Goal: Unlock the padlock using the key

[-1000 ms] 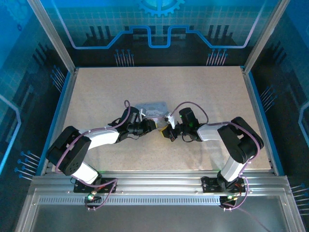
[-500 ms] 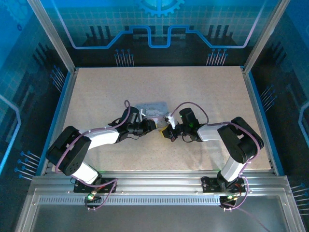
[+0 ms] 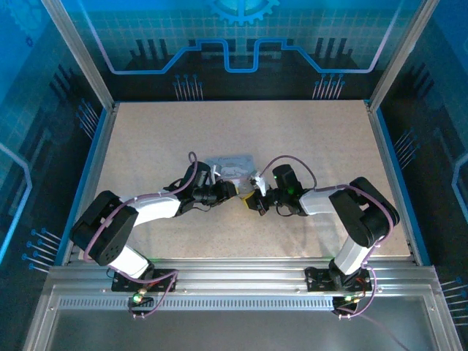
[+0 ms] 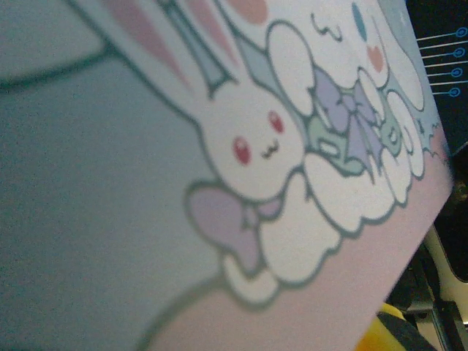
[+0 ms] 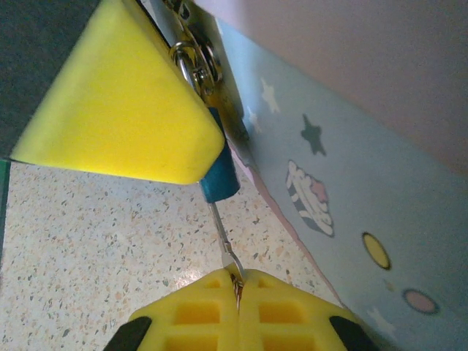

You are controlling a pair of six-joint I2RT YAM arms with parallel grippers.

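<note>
In the right wrist view my right gripper (image 5: 238, 281) is shut on the bow of a thin silvery key (image 5: 224, 238). The key's shaft runs up into the small dark-blue padlock (image 5: 219, 179). The padlock's silvery shackle (image 5: 189, 64) hangs at the latch of the grey-blue tin box (image 5: 344, 168). A yellow pad of my left gripper (image 5: 117, 110) lies against that latch side, right above the padlock. From above, the left gripper (image 3: 235, 191) and right gripper (image 3: 257, 199) meet just below the box (image 3: 230, 162). The box's bunny lid (image 4: 241, 146) fills most of the left wrist view.
The speckled table (image 3: 307, 139) stretches out behind and to both sides of the box. Blue rails (image 3: 88, 175) and metal posts border it left and right. Both arms lie low across the near half, wrists almost touching.
Seen from above, the tin box looks the same as before. Both arms stay almost where they were, the right gripper still on the key.
</note>
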